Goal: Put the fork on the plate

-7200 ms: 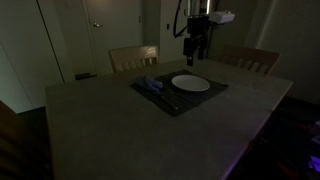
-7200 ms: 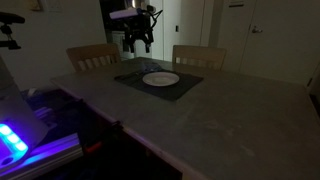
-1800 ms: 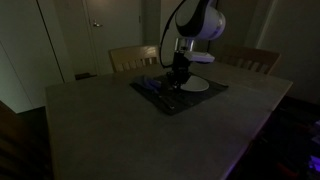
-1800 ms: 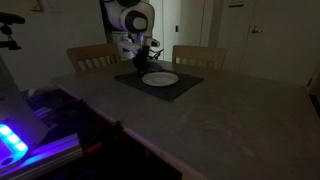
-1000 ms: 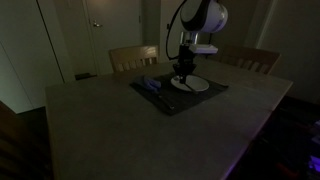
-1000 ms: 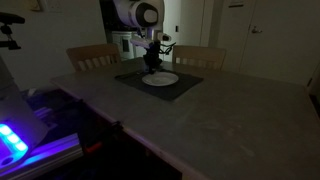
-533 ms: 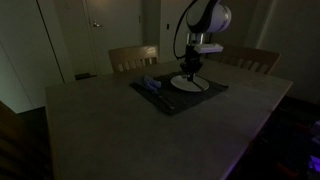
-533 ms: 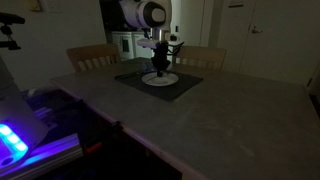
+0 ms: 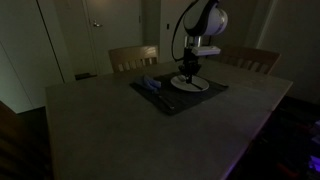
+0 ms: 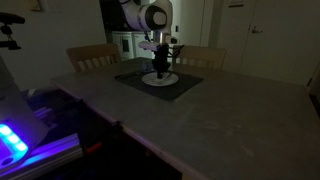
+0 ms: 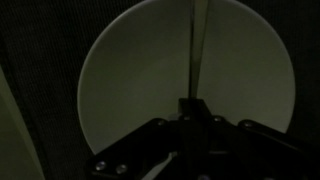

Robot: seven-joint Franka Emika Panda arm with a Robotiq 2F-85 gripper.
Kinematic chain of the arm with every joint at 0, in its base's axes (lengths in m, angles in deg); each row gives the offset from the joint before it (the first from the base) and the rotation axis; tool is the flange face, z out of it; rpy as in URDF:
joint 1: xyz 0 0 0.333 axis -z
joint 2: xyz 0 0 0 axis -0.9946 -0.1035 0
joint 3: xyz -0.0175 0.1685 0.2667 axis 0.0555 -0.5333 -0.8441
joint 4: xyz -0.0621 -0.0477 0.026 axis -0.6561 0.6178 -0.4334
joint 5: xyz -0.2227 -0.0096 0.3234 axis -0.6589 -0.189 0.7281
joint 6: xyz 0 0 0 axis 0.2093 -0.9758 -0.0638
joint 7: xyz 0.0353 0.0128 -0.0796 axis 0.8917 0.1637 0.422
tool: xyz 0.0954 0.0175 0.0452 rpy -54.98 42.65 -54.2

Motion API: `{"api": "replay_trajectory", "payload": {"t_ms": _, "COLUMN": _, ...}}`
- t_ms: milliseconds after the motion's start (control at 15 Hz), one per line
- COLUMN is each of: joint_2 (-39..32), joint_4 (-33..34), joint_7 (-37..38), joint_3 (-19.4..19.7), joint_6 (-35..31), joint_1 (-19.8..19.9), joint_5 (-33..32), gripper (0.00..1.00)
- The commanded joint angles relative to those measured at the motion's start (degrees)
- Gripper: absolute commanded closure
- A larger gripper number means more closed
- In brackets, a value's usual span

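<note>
The fork (image 11: 196, 50) is being gripped by the end effector (image 11: 190, 108), whose jaws are being pressed shut on it at the bottom centre of the wrist view. The fork is being shown there as a thin strip running straight up the frame, over the plate (image 11: 120, 90), which is filling most of that view. Whether the fork is touching the plate cannot be told. The dark placemat (image 11: 40, 50) is being shown around the plate at the left of the frame.

In an exterior view the end effector (image 9: 187, 76) is being held low over the plate (image 9: 197, 86), right of centre in the upper half of the frame. The plate is being carried by the placemat (image 9: 172, 100), and a small bluish object (image 9: 150, 86) is lying at the mat's left end. The lower frame is being filled by the pale, dull top of the table (image 9: 120, 130). Two wooden chairs (image 9: 133, 58) are being shown behind its far edge, and a light door (image 9: 100, 35) is standing at the upper left. The room is being lit only dimly.

In an exterior view the end effector (image 10: 160, 72) is hanging just above the plate (image 10: 160, 80) at upper centre, while a blue glow (image 10: 15, 140) is being cast at the lower left, beside the table (image 10: 200, 130).
</note>
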Motion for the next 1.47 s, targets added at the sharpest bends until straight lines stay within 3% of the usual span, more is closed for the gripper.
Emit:
{"api": "replay_trajectory", "payload": {"t_ms": 0, "joint_2": -1.65, "joint_4": 1.66, "joint_7": 0.47, "joint_3": -0.6, "joint_6": 1.77, "joint_1": 0.27, "joint_5": -0.14, "gripper": 0.98}}
{"api": "replay_trajectory", "payload": {"t_ms": 1400, "joint_2": 0.46, "joint_4": -1.75, "joint_7": -0.27, "joint_3": -2.19, "joint_6": 5.26, "joint_1": 1.25, "joint_5": 2.85, "gripper": 0.98}}
